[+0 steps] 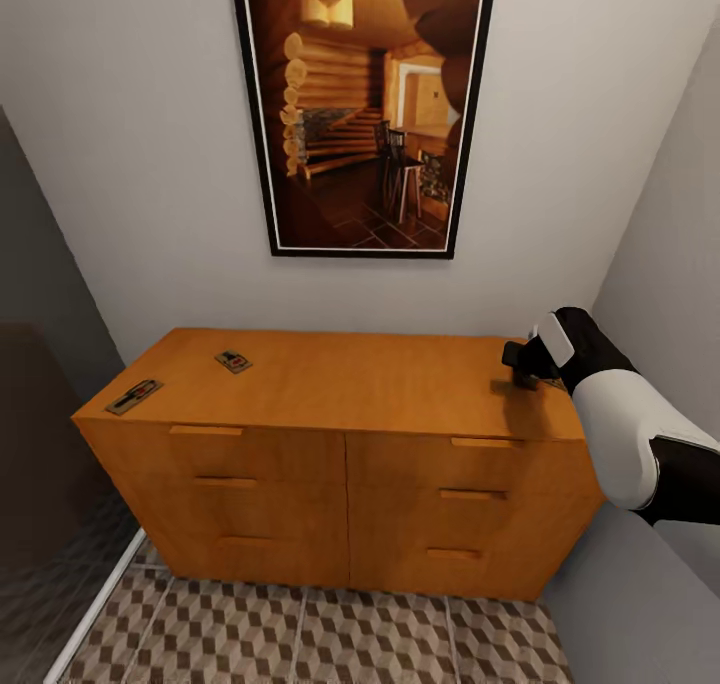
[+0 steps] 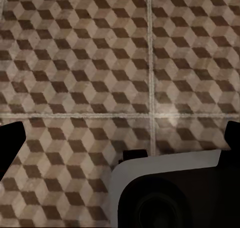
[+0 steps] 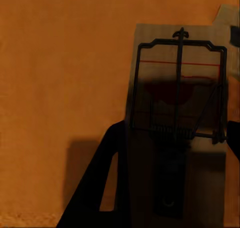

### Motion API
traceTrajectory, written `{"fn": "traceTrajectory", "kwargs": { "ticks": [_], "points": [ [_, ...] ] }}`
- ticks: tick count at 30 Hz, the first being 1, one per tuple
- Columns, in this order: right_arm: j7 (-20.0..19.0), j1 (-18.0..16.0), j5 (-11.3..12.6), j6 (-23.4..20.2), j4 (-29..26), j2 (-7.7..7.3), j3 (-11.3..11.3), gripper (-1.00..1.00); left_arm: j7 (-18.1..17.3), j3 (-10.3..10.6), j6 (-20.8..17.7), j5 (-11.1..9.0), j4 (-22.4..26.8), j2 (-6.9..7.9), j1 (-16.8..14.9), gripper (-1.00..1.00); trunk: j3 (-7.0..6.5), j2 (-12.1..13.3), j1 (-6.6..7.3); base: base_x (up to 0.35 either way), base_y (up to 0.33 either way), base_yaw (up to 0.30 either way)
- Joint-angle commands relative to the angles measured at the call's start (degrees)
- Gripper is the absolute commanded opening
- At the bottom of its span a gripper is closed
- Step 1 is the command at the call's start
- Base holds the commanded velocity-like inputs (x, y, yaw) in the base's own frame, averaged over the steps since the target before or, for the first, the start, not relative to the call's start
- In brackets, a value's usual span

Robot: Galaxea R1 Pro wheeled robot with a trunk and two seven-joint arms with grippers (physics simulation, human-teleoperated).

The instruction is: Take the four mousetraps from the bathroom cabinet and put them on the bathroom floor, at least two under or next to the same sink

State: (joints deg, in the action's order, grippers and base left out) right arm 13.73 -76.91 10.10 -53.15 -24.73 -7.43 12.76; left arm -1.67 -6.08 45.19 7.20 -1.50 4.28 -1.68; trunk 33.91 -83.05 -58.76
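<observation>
The orange-wood cabinet (image 1: pixel 340 384) stands against the wall under a framed picture. Two mousetraps lie on its top at the left, one near the front corner (image 1: pixel 134 396) and one further back (image 1: pixel 233 361). My right gripper (image 1: pixel 524 360) hovers low over the far right of the cabinet top. In the right wrist view a third mousetrap (image 3: pixel 180 113) lies flat on the wood right under that gripper, its wire bar up, with a dark fingertip (image 3: pixel 234 140) on either side of it. My left gripper (image 2: pixel 120 143) is open above the cube-patterned bathroom floor (image 2: pixel 90 63). The sink is out of view.
Grey walls close in on both sides of the cabinet. A pale corner (image 3: pixel 226 13) pokes out behind the near mousetrap. A strip of patterned floor (image 1: pixel 330 634) runs in front of the drawers. Part of my own white and black body (image 2: pixel 165 188) sits below the left gripper.
</observation>
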Motion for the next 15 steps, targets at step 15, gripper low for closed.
{"fn": "traceTrajectory", "kwargs": {
  "ticks": [15],
  "points": [
    [0.5, 0.3, 0.62, -0.11, -0.06, 0.05, 0.16, -1.0, -0.17, -0.52, 0.25, 0.44, -0.17, 0.05, -0.08, 1.0, -1.37, -0.03, 0.04, -0.297, 0.184, 0.0]
  ]
}}
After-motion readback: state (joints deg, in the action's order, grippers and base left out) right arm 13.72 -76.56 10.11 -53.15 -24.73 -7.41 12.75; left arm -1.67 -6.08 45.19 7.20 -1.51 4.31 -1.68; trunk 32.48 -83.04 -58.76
